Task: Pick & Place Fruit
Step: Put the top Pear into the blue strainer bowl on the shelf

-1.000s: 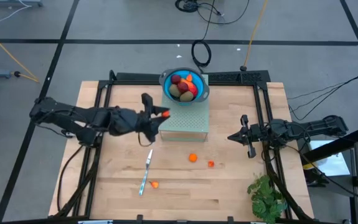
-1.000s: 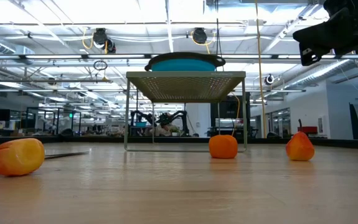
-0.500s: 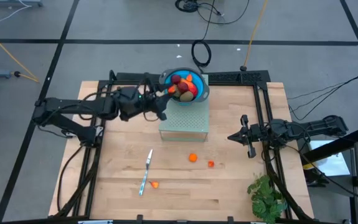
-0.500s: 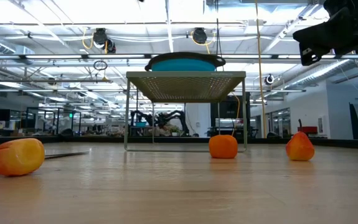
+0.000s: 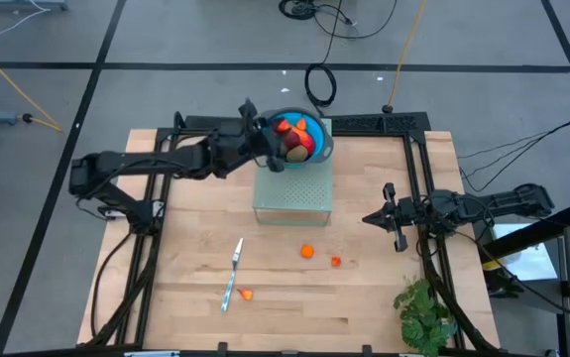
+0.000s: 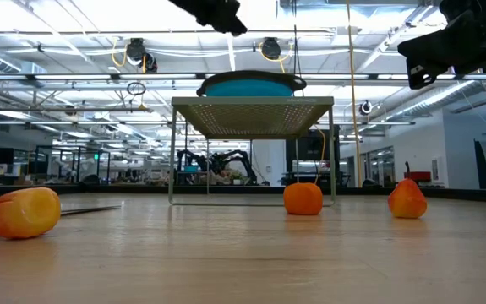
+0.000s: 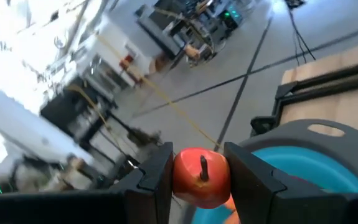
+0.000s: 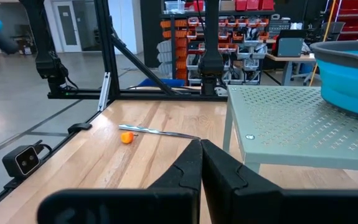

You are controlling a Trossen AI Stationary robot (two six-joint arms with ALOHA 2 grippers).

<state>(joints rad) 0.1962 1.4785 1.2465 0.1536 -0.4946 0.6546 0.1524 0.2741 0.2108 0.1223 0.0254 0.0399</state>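
My left gripper (image 7: 202,180) is shut on a small red fruit with a dark stem (image 7: 197,183); in the high view it (image 5: 268,147) is at the left rim of the blue bowl (image 5: 316,151). The bowl holds several fruit pieces and stands on a pale green perforated stand (image 5: 294,193). Three small fruit pieces lie on the table: an orange one (image 5: 307,251), a red one (image 5: 336,261) and another orange one (image 5: 247,294). My right gripper (image 5: 391,214) waits shut at the table's right side. My left gripper pinches the red fruit by its two opposite sides (image 7: 177,177) between its two fingers (image 7: 248,180). The fingers come level from the table's left. The fruit is lifted clear, stem end facing the wrist camera, beside the bowl's grey rim (image 7: 309,140).
A slim silver knife (image 5: 233,274) lies on the wood near the table's middle. A green leafy plant (image 5: 423,312) sits at the near right corner. In the low view the stand (image 6: 253,105) rises on thin legs behind the orange pieces (image 6: 303,198).
My left gripper has carried the red fruit toward the table's far edge and toward the bowl, from beside the stand's near-left part up to the bowl's left rim, rolling its wrist on the way. It has stayed shut on the fruit.
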